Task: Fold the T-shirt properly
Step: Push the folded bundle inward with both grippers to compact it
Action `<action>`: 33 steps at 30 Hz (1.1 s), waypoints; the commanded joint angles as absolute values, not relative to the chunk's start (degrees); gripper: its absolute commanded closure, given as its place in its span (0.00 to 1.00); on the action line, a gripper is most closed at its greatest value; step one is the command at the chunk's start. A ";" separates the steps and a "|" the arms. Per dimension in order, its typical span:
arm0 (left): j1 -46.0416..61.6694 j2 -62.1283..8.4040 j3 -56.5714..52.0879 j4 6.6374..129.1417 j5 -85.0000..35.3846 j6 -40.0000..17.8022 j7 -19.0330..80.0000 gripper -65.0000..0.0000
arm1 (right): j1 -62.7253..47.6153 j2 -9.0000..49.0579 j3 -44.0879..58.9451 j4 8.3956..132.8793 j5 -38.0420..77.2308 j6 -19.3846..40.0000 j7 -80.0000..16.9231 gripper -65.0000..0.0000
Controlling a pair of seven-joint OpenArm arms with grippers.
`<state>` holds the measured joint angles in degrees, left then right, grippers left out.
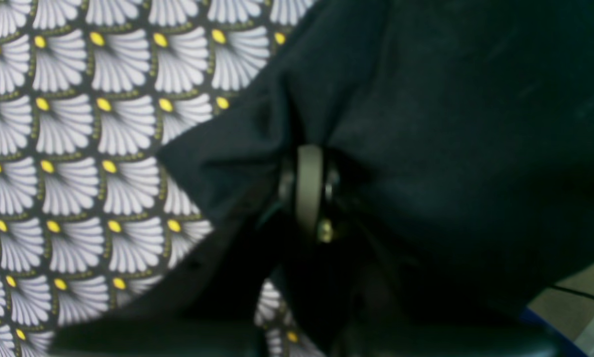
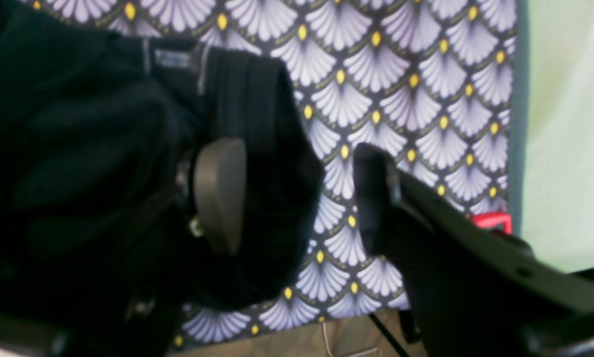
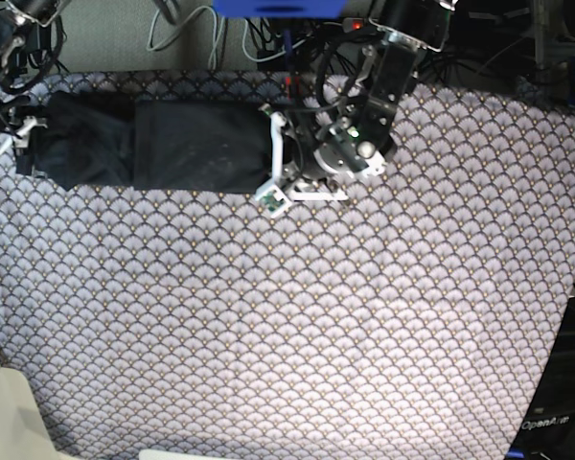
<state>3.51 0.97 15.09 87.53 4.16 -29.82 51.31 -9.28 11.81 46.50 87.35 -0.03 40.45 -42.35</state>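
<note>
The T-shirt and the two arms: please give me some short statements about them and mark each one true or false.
1. The T-shirt lies as a long band along the far edge of the patterned cloth. True.
2. The left gripper has its fingers wide open. False: they are shut on the T-shirt.
3. The right gripper is open. True.
4. The T-shirt is white with a print. False: it is plain black.
</note>
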 commanded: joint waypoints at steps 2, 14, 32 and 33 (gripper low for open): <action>4.18 0.31 14.73 87.16 8.13 -28.97 56.48 1.00 | -9.27 12.18 46.90 87.96 0.40 40.00 -41.27 0.45; 4.44 0.31 14.73 88.48 8.13 -28.97 56.75 1.00 | -9.10 10.24 46.99 84.97 0.40 40.00 -41.10 0.45; 4.88 -0.40 11.38 92.53 8.13 -28.97 56.75 1.00 | -9.10 8.57 45.14 86.11 0.40 40.00 -41.01 1.00; 4.88 -0.40 10.42 93.23 7.87 -28.97 56.75 1.00 | -9.54 8.57 44.79 87.52 0.40 40.00 -41.01 1.00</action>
<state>5.17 0.14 11.05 92.58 5.15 -30.00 54.72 -9.39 8.32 44.77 86.65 -0.32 39.57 -41.04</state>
